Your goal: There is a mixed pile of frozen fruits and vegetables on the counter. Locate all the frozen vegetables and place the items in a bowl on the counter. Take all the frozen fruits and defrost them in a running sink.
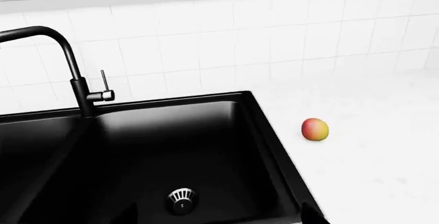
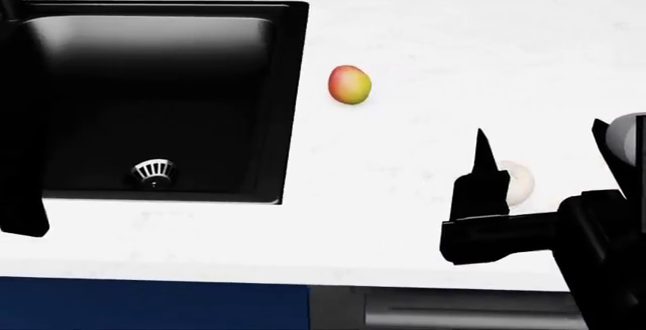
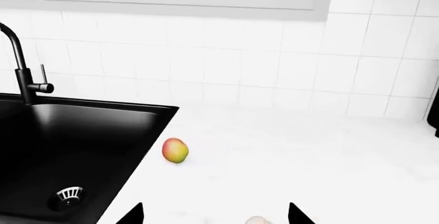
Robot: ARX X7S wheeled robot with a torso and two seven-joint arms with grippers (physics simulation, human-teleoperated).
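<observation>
Red-yellow fruit: small round red-and-yellow mango-like fruit [image 2: 349, 85] lying alone on the white, faintly marbled stone counter [image 2: 454, 50], a little to the right of the sink's right rim, not touching it; also seen in the left wrist view [image 1: 315, 129] and the right wrist view [image 3: 175, 150]
Pale fruit: small pale cream round fruit [image 2: 513, 182] on the counter nearer the front edge, well apart from the red-yellow fruit; partly hidden in the head view by a black finger; only its top edge shows in the right wrist view [image 3: 257, 220], between the two fingertips
Right gripper: black two-finger gripper [image 3: 215, 213], jaws spread wide, one fingertip on each side of the pale fruit; whether a finger touches the fruit cannot be told; nothing gripped
Left gripper: barely in view; only a dark tip at the edge of the left wrist view, so its opening cannot be told; a black arm section [image 2: 23, 118] crosses the left of the head view over the sink
Sink: large matte black basin [image 2: 162, 95] set into the counter, with a silver drain strainer [image 2: 153, 172] on its floor
Faucet: tall black curved spout [image 1: 69, 64] behind the basin, by the white tiled wall [image 3: 274, 64]
</observation>
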